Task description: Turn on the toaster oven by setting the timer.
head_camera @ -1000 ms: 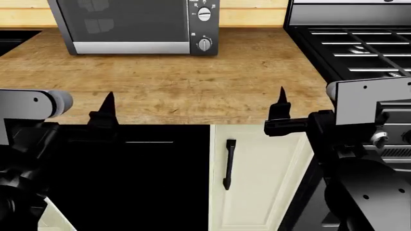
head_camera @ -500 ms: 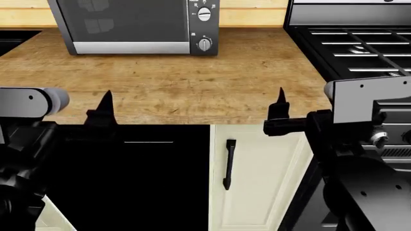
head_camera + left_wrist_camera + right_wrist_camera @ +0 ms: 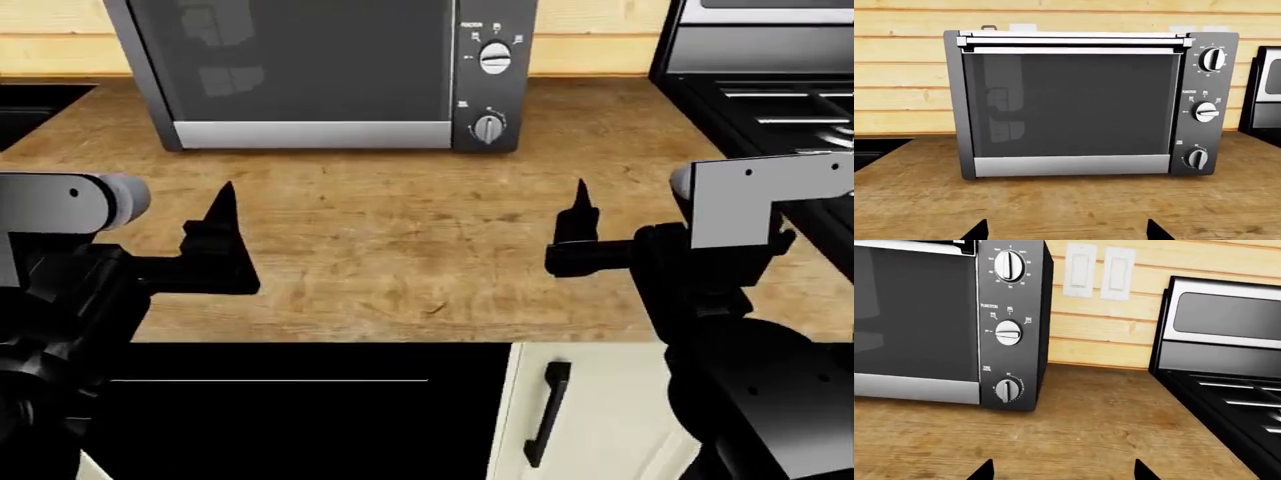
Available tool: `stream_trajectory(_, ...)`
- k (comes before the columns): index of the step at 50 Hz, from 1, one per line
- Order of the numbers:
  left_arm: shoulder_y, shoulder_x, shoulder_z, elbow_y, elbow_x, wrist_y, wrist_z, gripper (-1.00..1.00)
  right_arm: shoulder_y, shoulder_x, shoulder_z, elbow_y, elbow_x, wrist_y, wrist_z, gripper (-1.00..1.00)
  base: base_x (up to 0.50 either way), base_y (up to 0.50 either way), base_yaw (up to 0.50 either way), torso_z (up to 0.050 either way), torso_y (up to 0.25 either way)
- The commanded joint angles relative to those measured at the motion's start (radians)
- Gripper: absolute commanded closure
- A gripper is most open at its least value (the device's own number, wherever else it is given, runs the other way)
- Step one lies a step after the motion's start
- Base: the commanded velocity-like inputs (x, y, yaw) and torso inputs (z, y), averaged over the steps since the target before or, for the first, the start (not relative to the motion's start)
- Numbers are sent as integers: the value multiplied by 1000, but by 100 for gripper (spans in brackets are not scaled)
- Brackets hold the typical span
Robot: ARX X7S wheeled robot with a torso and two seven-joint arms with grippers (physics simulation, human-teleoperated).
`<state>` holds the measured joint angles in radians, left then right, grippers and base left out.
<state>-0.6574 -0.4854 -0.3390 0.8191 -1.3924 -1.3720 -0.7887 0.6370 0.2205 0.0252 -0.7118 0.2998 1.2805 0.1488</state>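
The toaster oven stands at the back of the wooden counter, dark grey with a dark glass door; it also shows in the left wrist view and the right wrist view. The timer is the lowest silver knob on its black panel, its pointer near upright; it shows too in the left wrist view and the right wrist view. My left gripper and right gripper are open and empty. Both hover over the counter's front, well short of the oven. The right gripper is closer to the timer than the left gripper.
A black stove with burner grates stands right of the oven, also in the right wrist view. Two wall switches sit behind. A dark sink opening lies at far left. A cabinet door handle is below the counter edge.
The head view has shifted forward: the oven and counter now sit lower and further right in frame, and both grippers are over the counter instead of at its front edge.
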Motion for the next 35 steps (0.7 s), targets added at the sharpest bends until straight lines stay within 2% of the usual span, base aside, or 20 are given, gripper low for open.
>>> stream_trajectory(1, 8, -9, 15, -1, 16, 20, 10, -100, -1, 0, 2, 7, 6, -8, 3, -100, 477, 336, 0, 0, 0)
stream_trajectory(21, 24, -26, 23, 6, 12, 46, 7, -100, -11, 1, 4, -11, 18, -1, 16, -100, 468, 40, 0, 0, 1)
stream_trajectory(30, 29, -32, 21, 10, 2, 58, 0, -100, -12, 2, 4, -11, 19, -9, 23, -100, 33, 0, 0, 0, 1)
stream_trajectory(35, 25, -35, 26, 9, 0, 62, -3, -100, -1, 7, 3, -30, 36, 41, 19, -100, 0, 0, 0, 0, 0)
